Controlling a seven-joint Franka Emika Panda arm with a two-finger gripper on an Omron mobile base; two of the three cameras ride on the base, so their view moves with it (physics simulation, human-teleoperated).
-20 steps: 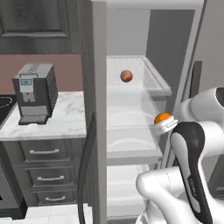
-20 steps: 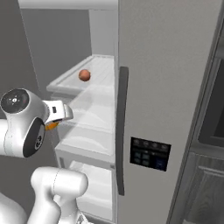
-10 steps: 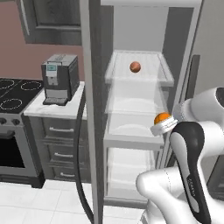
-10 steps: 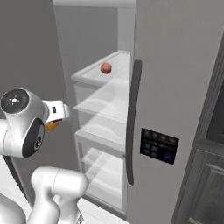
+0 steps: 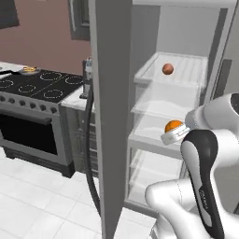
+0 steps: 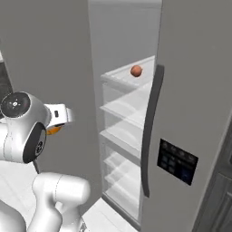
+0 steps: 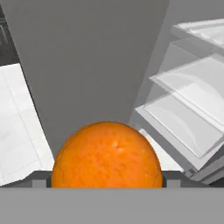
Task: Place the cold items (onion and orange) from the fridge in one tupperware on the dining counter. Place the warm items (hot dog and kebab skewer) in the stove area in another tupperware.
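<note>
The round, dimpled orange fruit (image 7: 106, 154) is sitting at the bottom centre of the hand view, pressed between the two small dark finger tips (image 7: 40, 178) that are peeking out at either side of it, so the two-finger gripper (image 7: 106, 177) is grasping the orange with its jaws spread wide around it. In the left base view the same fruit (image 5: 173, 126) is showing just right of centre, tucked behind the white wrist; in the right base view a sliver of it (image 6: 54, 130) is glowing at the left edge, under the wrist.

The small reddish-brown round onion (image 5: 167, 69) is resting on the top clear shelf (image 5: 186, 74) of the open grey fridge (image 5: 154, 112), in the upper right of the left base view, well apart from the orange. In the right base view the onion (image 6: 136, 70) is lying above centre on that shelf.

A tall grey fridge door (image 5: 112, 116) is standing edge-on down the middle of the left base view. At the left of that view a black-topped stove (image 5: 32, 86) is carrying a dark pan (image 5: 21, 71) with something yellowish in it, too small to tell.
</note>
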